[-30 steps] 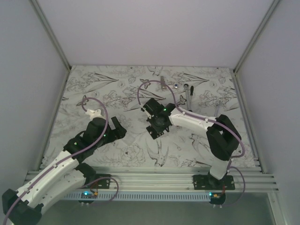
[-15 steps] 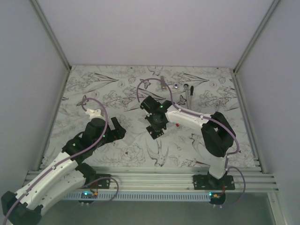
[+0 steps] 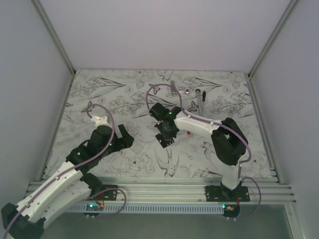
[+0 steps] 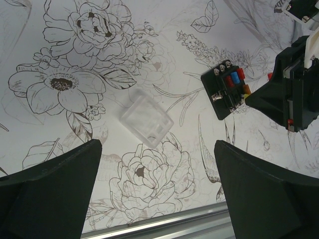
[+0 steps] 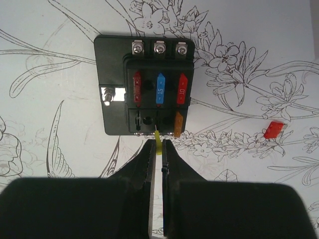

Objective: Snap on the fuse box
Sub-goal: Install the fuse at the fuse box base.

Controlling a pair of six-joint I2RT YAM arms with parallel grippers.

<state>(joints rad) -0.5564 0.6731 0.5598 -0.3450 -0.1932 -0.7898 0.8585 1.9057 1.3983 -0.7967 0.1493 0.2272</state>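
With the right claw (image 5: 158, 151) pinched on the yellow fuse (image 5: 158, 140), line it up with the empty slot (image 5: 148, 120) just ahead in the fuse box (image 5: 110, 64) and push straight in.

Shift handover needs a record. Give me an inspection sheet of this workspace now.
Surface: floral-print table, flat.
Job's things: fuse box uncovered, flat on the table; clear cover lying apart from it.
Clutter: ratchet wrench at the far side; loose red fuse.
Grippers: left gripper open, empty; right gripper shut on yellow fuse at the box's edge.
Cables: purple cables looped over both arms.
Surroundings: white enclosure walls.
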